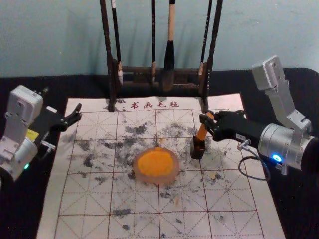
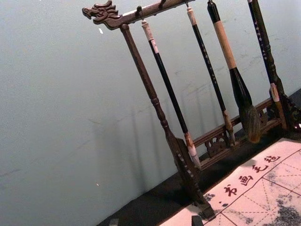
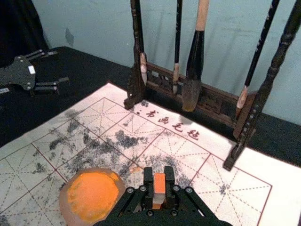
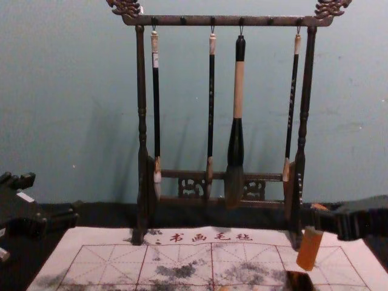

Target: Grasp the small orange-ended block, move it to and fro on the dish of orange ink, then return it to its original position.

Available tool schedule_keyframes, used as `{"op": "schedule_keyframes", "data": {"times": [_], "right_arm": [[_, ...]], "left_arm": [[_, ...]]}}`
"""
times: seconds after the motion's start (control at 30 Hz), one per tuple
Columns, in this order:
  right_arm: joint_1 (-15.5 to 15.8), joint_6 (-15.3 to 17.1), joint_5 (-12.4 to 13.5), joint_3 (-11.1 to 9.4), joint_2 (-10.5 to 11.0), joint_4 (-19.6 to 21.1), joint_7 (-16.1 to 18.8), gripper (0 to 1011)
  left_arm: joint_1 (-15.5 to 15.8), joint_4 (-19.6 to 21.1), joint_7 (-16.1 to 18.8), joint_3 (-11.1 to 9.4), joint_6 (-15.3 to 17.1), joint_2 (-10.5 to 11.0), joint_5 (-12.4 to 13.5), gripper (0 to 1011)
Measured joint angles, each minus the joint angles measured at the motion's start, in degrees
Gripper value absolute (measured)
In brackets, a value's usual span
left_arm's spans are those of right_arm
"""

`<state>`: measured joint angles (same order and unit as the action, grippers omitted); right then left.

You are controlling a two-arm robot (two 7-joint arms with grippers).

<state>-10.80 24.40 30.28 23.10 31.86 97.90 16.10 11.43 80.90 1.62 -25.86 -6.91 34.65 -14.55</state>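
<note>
“Where is block (image 1: 201, 133)?”
“Clamped in my right gripper (image 1: 208, 125), just above the dark box (image 1: 198, 150), toward the mat's (image 1: 266, 219) right edge.”
“The job?”
“Grasping is done, returning is left; inking, I cannot tell. Left gripper (image 1: 78, 113) idles, fingers apart, near left edge.”

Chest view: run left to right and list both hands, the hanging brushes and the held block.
Left hand → white-labelled thin brush → plain thin brush → thick brush with a pale middle → last thin brush → orange block → right hand.
</note>
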Motion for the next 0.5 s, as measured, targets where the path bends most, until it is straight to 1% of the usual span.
{"op": "schedule_keyframes", "data": {"times": [0.2, 0.5], "right_arm": [[0.4, 0.33, -0.41, -0.12, -0.27, -0.37, 0.04, 124], [0.03, 0.93, -1.28, -0.03, -1.17, -1.56, 0.32, 124]], "left_arm": [[0.0, 0.0, 0.0, 0.0, 0.0, 0.0, 0.0, 1001], [0.0, 0.0, 0.0, 0.0, 0.0, 0.0, 0.0, 1001]]}}
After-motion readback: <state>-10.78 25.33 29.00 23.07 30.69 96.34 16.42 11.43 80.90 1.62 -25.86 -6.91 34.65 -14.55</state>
